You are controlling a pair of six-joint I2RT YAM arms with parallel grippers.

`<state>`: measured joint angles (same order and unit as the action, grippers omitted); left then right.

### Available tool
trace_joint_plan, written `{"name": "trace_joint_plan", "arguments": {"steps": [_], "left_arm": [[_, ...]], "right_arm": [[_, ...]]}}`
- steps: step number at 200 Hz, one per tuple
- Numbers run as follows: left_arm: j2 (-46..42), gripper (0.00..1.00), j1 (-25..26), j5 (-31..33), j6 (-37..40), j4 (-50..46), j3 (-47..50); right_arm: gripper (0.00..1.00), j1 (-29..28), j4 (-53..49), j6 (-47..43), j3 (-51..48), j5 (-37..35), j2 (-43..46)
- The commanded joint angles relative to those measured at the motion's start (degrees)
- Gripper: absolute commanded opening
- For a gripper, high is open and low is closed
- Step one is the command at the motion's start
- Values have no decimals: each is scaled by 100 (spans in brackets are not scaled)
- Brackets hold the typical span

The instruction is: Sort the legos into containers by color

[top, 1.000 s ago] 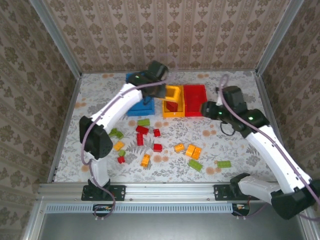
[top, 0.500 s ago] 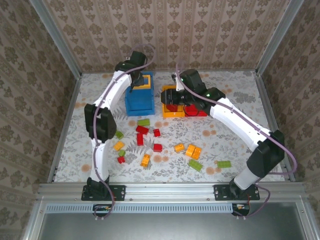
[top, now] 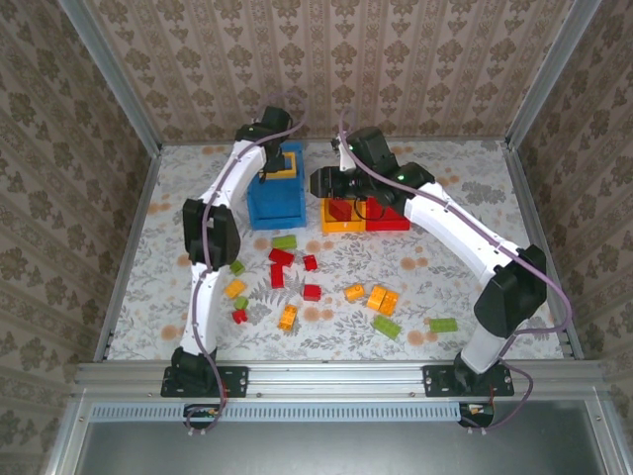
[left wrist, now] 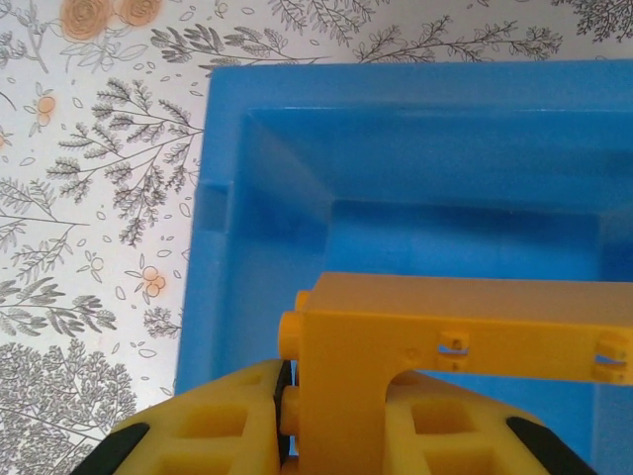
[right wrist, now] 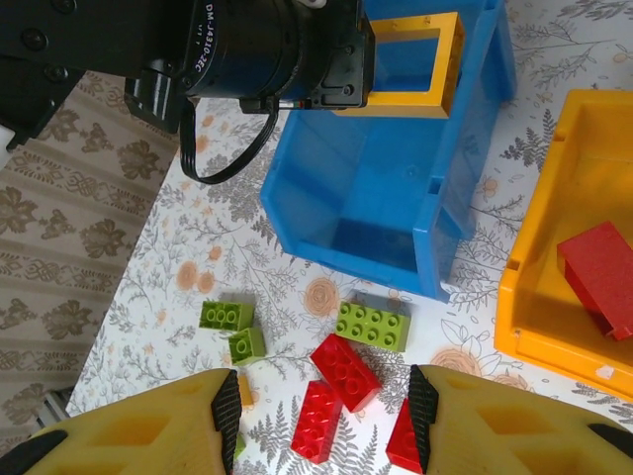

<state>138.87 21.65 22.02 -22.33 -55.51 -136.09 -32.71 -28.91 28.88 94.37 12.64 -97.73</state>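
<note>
From above, the left gripper (top: 280,156) was clenched on the yellow frame (top: 287,164) over the blue bin (top: 275,203), upper centre; its wrist view showed that seemingly light, stiff piece pinched by one side; the right gripper (right wrist: 324,406), at the bottom of its view, gaped empty.

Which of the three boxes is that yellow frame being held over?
The blue bin, leftmost of the three; the left gripper holds the yellow frame above it.

A floral-patterned table (top: 150,269) sits between damask-wallpapered walls (top: 415,59).
</note>
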Motion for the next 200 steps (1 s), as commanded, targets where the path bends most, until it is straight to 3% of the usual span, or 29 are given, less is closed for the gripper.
{"name": "trace_joint_plan", "arguments": {"steps": [1, 65, 106, 149, 200], "left_arm": [[237, 24, -36, -110, -9, 74, -181], [561, 29, -22, -466, -13, 263, -153], [567, 45, -21, -642, -40, 283, -84], [167, 50, 43, -569, -46, 175, -60], [-753, 59, 241, -385, -391, -64, 259]], "right_arm": [[52, 93, -150, 62, 163, 124, -79], [52, 219, -159, 123, 51, 150, -54], [53, 280, -158, 93, -46, 134, 30], [54, 412, -444, 64, -442, -160, 481], [54, 630, -952, 472, -1619, -832, 1528]]}}
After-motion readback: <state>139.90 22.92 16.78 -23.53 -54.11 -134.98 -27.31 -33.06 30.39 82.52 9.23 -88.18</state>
